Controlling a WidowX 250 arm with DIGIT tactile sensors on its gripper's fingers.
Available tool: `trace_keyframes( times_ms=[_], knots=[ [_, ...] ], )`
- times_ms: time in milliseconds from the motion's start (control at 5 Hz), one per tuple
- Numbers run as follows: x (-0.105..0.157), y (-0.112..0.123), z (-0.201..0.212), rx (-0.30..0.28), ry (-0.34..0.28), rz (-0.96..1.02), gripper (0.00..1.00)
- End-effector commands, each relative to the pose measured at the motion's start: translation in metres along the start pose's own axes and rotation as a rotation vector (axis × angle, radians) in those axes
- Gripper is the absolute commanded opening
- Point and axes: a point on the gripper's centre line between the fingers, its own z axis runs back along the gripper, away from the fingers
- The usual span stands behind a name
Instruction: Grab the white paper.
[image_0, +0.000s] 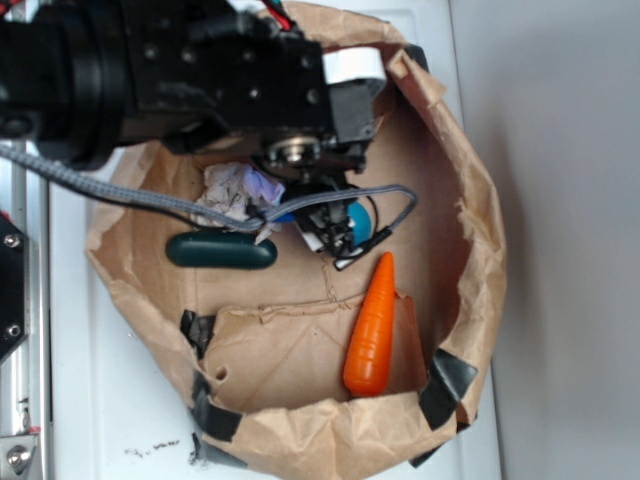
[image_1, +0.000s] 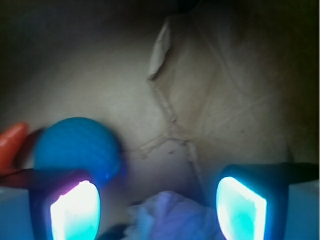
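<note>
- White paper (image_1: 172, 215): crumpled wad on floor of brown paper bag (image_0: 470, 240), low in wrist view, between the two claw fingers (image_1: 75, 210), nearer the right one, partly cut off by frame edge.
- No clear long axis; irregular lump.
- Claw (image_1: 157, 210): spread wide, nothing pinched, straddling the wad; looks like a short descent left before closing.
- Blue ball (image_1: 77, 147) just beside wad, close to one finger; risk of catching it too.
- Carrot (image_0: 372, 325) further out, dark green object (image_0: 220, 250) right beside wad.
- No brands or readable writing.
</note>
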Motion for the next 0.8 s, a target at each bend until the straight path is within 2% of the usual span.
trace_keyframes(
  times_ms=[0,400,600],
  knots=[
    [-0.018,0.008,0.001,-0.003,-0.054,-0.049,0.00],
    [-0.016,0.007,0.017,-0.058,-0.103,-0.041,0.00],
    [-0.014,0.008,0.018,-0.067,-0.108,-0.027,0.00]
  ],
)
